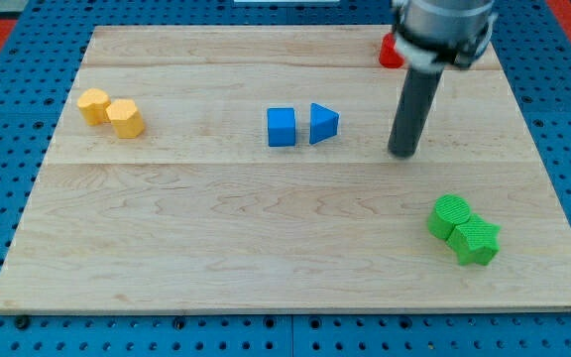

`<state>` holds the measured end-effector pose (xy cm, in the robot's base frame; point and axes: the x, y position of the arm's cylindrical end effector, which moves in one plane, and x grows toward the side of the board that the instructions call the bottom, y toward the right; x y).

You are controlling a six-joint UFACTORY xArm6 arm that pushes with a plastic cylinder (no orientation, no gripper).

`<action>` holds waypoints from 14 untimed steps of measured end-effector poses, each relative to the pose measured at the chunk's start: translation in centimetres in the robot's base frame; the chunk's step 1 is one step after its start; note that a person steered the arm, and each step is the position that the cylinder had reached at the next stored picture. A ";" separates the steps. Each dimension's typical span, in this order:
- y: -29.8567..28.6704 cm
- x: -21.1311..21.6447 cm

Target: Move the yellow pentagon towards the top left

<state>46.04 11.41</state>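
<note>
My tip [402, 154] has no pincer; yellow pentagon [125, 118] far to its left; red block [392, 50] above, half-hidden by the arm

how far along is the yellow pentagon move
Done, by position: the yellow pentagon already sits near the board's left edge, upper half, touching a second yellow block. In hand: nothing; my tip is far off on the view's right, beyond the blue triangle. Left: approach and nudge it further up-left.
</note>
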 end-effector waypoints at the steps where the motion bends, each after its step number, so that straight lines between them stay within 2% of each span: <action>1: -10.5 2.9; 2: -22.6 2.9; 4: -27.1 1.9; 5: -31.3 -3.1; 7: -30.8 -12.1; 9: -30.6 -16.8; 12: -30.3 -16.2; 13: -31.2 -13.8; 14: -31.9 -16.5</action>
